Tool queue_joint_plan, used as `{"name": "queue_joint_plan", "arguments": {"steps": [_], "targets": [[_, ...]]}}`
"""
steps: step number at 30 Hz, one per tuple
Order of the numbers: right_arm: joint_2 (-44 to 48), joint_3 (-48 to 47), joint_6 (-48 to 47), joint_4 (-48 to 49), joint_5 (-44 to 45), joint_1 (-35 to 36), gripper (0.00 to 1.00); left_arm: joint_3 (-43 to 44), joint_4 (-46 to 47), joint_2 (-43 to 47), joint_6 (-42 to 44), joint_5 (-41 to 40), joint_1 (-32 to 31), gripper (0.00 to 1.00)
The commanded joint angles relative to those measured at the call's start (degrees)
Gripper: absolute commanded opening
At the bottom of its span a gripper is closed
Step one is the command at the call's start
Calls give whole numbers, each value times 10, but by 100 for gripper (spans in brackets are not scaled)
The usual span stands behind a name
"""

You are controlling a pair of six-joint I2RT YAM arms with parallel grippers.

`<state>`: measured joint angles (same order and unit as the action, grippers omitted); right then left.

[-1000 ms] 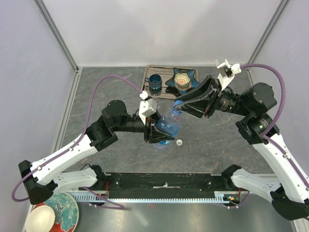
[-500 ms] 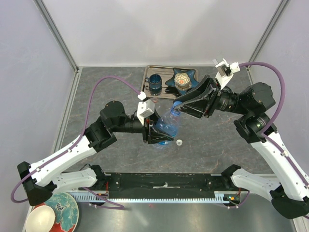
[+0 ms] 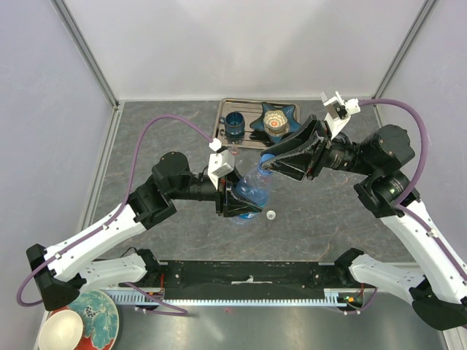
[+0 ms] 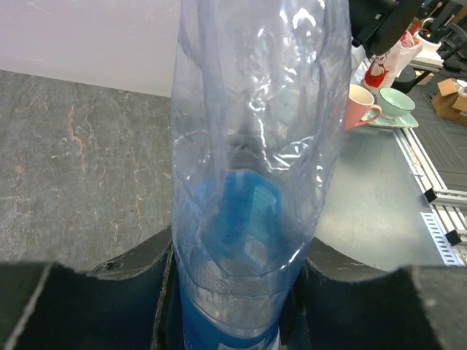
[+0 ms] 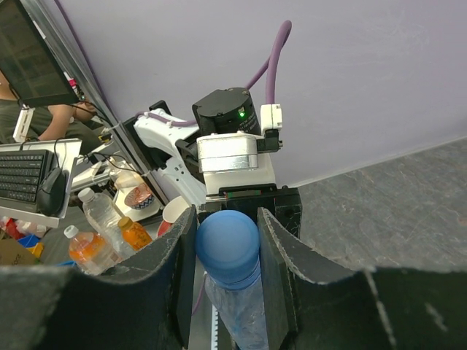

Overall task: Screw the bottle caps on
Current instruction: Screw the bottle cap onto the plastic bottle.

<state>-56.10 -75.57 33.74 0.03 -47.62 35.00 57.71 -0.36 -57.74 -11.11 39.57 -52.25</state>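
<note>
A robotics lab; white panels (image 3: 241, 44) on aluminium posts (image 3: 86, 52) enclose the table (image 3: 328, 219); beside the table, a keyboard (image 5: 22, 175) and monitor (image 5: 25, 51).

Bottle (image 4: 255, 146): top and base cut off by the left wrist picture's edges; from above, its lower body is hidden inside the left end effector (image 3: 239, 203). Blue cap (image 5: 228, 248): flanks covered by the fingers of the right end effector (image 3: 271, 160), neck and threads unseen, seating cannot be told. White cap (image 3: 271, 215) on the bench (image 3: 314, 219): too small for detail; patterned plate (image 3: 98, 315) and white bowl (image 3: 58, 332) cut off by the bottom edge
</note>
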Motion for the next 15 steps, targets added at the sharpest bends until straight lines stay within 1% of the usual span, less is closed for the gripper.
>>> {"name": "queue_joint_plan", "arguments": {"steps": [1, 4, 11, 13, 15], "targets": [[9, -22, -37, -56, -34, 15, 0, 6, 23, -1, -44, -42, 16, 16], [10, -25, -48, -72, -35, 16, 0, 5, 22, 0, -44, -45, 19, 15], [13, -23, -41, -74, -43, 16, 1, -1, 25, 3, -46, -47, 22, 15], [14, -16, -35, -67, -46, 16, 3, -1, 26, 4, -47, -49, 24, 14], [16, -12, -31, -64, -44, 17, 8, 2, 26, 3, -50, -52, 25, 14]]}}
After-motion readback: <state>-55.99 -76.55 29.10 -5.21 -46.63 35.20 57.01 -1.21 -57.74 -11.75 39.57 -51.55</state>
